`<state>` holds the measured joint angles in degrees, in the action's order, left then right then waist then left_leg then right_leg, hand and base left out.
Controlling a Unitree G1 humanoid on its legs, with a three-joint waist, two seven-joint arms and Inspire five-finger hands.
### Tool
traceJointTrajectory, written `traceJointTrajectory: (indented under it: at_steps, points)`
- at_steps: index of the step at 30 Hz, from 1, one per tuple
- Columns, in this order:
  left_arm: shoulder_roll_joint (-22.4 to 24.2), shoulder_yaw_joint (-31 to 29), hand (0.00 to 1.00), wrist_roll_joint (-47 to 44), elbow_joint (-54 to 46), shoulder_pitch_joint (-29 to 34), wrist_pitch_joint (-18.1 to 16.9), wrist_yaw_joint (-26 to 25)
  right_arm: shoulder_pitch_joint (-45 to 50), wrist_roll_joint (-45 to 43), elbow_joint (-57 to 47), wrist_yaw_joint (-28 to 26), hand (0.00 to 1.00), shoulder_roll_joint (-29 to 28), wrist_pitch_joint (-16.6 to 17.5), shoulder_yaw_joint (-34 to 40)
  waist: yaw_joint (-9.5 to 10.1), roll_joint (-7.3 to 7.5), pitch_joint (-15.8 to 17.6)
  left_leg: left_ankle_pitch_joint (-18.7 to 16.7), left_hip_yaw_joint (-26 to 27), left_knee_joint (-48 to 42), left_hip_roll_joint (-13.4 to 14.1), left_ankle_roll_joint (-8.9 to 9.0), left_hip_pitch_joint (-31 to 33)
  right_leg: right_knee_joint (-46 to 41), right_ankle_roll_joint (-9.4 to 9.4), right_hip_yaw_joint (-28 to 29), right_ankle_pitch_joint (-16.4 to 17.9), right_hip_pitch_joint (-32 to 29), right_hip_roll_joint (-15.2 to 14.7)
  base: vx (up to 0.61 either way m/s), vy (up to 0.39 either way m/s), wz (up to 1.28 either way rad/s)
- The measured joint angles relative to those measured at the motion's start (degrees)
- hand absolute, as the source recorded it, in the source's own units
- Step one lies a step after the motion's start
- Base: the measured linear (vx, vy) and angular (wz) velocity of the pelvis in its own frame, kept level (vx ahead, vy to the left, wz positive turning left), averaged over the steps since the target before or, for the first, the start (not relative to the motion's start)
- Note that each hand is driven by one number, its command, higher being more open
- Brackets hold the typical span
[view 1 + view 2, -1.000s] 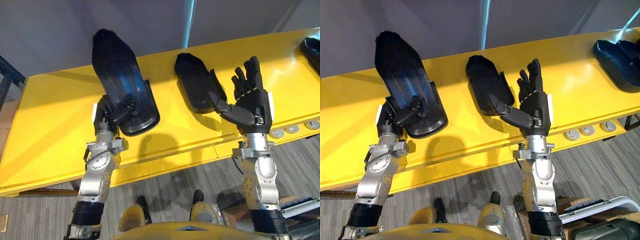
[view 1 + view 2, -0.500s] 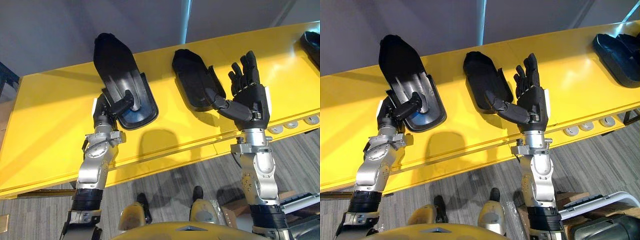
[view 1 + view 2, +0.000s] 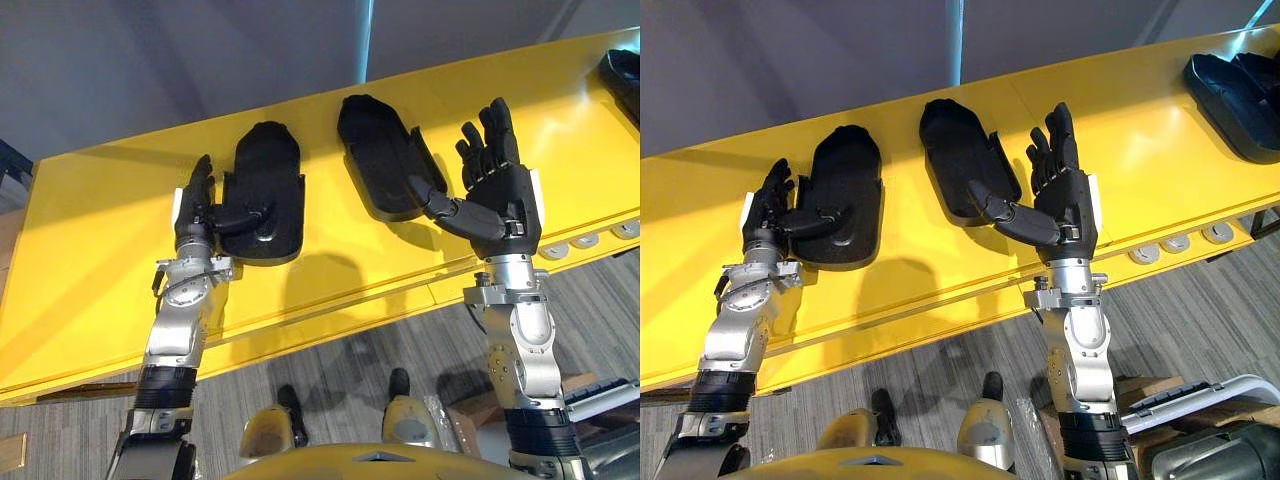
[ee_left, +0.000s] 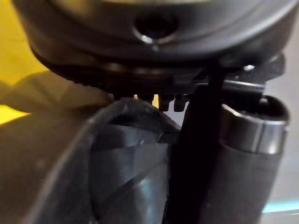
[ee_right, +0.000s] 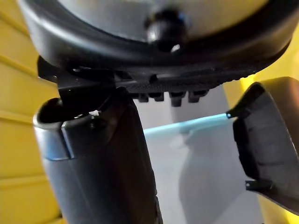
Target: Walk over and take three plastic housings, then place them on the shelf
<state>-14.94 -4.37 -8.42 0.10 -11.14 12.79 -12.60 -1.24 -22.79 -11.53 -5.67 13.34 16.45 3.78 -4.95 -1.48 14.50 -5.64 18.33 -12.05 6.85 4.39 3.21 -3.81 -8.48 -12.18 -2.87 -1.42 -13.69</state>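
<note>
So the left hand (image 3: 193,208) is open, fingers straight and pointing away from the robot, thumb stuck out sideways and lying across the near end of the first housing (image 3: 268,180). That black housing sits flat on the yellow shelf (image 3: 100,240), right against the hand's thumb side. The right hand (image 3: 500,195) is open too, fingers spread and raised above the shelf, gripping nothing. Its thumb points at the second housing (image 3: 375,165), which lies just off the thumb side; can't tell if the tip actually touches it. The third housing (image 3: 1235,85) lies well off to the right hand's outer side, further along the same shelf.
</note>
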Motion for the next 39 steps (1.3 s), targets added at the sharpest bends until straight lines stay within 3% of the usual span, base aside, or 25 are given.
traceJointTrajectory:
  at_steps: [8, 16, 19, 22, 24, 30, 39]
  points:
    - [0.9, -2.5, 1.0, 0.0, -0.7, 2.5, 0.0, -8.4, 1.8, 0.1, -2.8, 0.2, 1.0, -1.0, 0.0, 0.0, -0.01, 0.06, 0.0, 0.8, 0.0, 2.1, -0.2, 0.17, -1.9, 1.0, -0.14, -0.2, -0.2, 1.3, 0.0, 0.01, 0.0, 0.0]
    - [7.2, -0.7, 1.0, -0.5, -10.0, 10.6, -4.2, -10.0, 2.6, 2.3, -3.4, 1.2, 1.0, -2.7, 0.3, -1.9, 0.49, 1.03, -0.3, 1.4, -1.5, 3.4, -0.3, 0.23, -2.8, 1.3, -0.15, -2.1, -0.2, 3.0, 0.0, 0.0, -0.003, 0.1]
    - [8.2, 2.0, 1.0, -1.3, -11.8, 12.1, -4.2, -9.9, 1.7, 2.4, -3.4, 1.2, 1.0, -2.7, 0.3, -4.1, 1.35, 1.66, -0.7, 1.6, -2.3, 3.6, -0.3, 0.31, -3.7, 1.3, -0.15, -3.0, -0.2, 4.3, 0.0, -0.03, -0.007, 0.13]
    - [8.4, 2.8, 1.0, -4.4, -13.1, 13.0, -6.2, -8.4, -1.0, 4.5, -3.4, 1.3, 1.0, -2.9, 0.3, -6.3, 1.77, 3.09, -1.6, 2.1, -3.0, 4.5, -0.4, 0.3, -3.6, 1.4, -0.15, -3.5, -0.2, 4.6, 0.0, -0.05, -0.006, 0.11]
    - [8.6, 3.5, 1.0, -7.3, -15.8, 14.5, -9.5, -6.0, -2.8, 4.4, -3.4, 1.0, 1.0, -2.9, 0.3, -8.0, 2.43, 4.1, -2.4, 2.5, -3.8, 5.3, -0.5, 0.44, -3.7, 1.9, -0.08, -4.4, -0.3, 5.2, 0.2, -0.03, -0.019, 0.16]
    - [9.5, 3.7, 1.0, -6.6, -21.0, 14.4, -14.7, -3.9, -6.5, 4.4, -1.0, 0.9, 1.0, -2.9, -2.6, -10.6, 3.7, 4.18, -2.9, 4.4, -5.8, 7.6, -0.7, 0.51, -4.8, 1.9, 0.44, -6.5, -0.6, 6.8, 0.4, -0.03, -0.01, 0.19]
    - [9.2, 1.5, 1.0, -6.6, -20.9, 17.5, -15.3, 0.2, -9.4, 4.4, 12.1, 2.3, 1.0, -2.9, -8.7, -11.3, 5.88, 3.59, -5.1, 9.8, -7.2, 17.1, -1.3, 0.29, -7.8, 2.7, 0.59, -8.5, -0.6, 7.4, 1.0, -0.03, -0.006, 0.12]
